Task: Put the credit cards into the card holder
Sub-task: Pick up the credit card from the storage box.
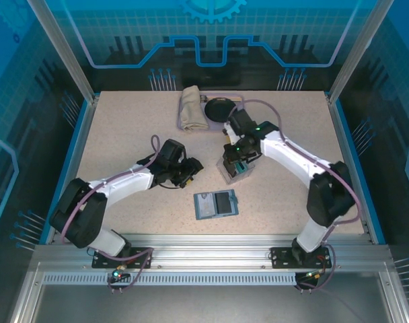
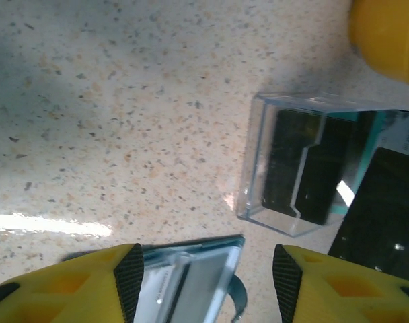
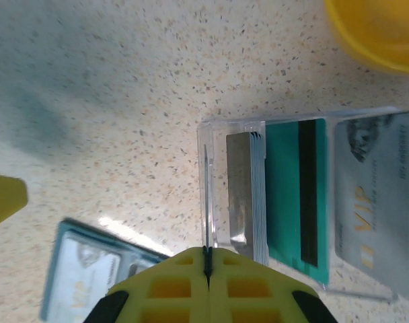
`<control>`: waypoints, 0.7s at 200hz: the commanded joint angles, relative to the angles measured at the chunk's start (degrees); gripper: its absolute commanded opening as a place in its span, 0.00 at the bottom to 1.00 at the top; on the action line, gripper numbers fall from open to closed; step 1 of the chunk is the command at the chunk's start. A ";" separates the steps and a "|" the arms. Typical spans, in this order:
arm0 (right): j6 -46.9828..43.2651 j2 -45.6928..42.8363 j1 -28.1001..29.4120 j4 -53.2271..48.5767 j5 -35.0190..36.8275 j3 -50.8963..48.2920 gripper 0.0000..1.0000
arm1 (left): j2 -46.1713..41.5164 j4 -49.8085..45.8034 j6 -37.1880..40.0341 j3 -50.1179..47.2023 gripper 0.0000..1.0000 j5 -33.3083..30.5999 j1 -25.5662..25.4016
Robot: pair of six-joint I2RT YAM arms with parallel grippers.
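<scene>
Right gripper [image 3: 206, 259]: jaws closed tight, the seam only a hairline. A thin dark card, seen edge-on, runs straight into that seam and looks pinched there.

Left gripper [image 2: 207, 279]: jaws about half open, nothing between the pads [image 2: 129, 277]. The card holder [image 2: 191, 276] lies below the gap. There is no contact; the holder is blurred and cut off by the frame bottom.

Credit cards [image 3: 285, 202] sit inside the case: a silvery stack on edge, a green one with a dark stripe, and a pale one lettered VIP that is cut off at the right edge.

Top view: the right gripper [image 1: 235, 161] covers most of the case. The left gripper [image 1: 188, 171] sits just left of it, apart. The card holder [image 1: 216, 204] lies open on the table [image 1: 124, 128], near the case but not touching it. One pocket holds a pale card, and its other half is dark.

A yellow shape in the upper right corner of each wrist view is cropped and cannot be identified.
</scene>
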 commanded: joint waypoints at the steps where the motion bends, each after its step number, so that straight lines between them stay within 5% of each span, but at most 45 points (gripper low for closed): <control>1: 4.74 -6.77 -3.10 3.45 -8.49 -2.84 0.00 | -3.88 3.28 1.65 -0.86 0.58 2.92 0.74; 36: 13.76 -11.82 -8.45 13.04 -28.09 -7.82 0.00 | -6.09 14.25 1.81 -0.83 0.68 10.27 1.53; 81: 20.50 -12.49 -9.28 19.86 -36.70 -9.64 0.00 | -3.02 25.50 0.46 2.12 0.69 18.27 1.50; 140: 26.02 -11.24 -10.41 26.19 -41.84 -12.32 0.00 | -2.04 30.53 -0.06 2.58 0.41 21.36 1.53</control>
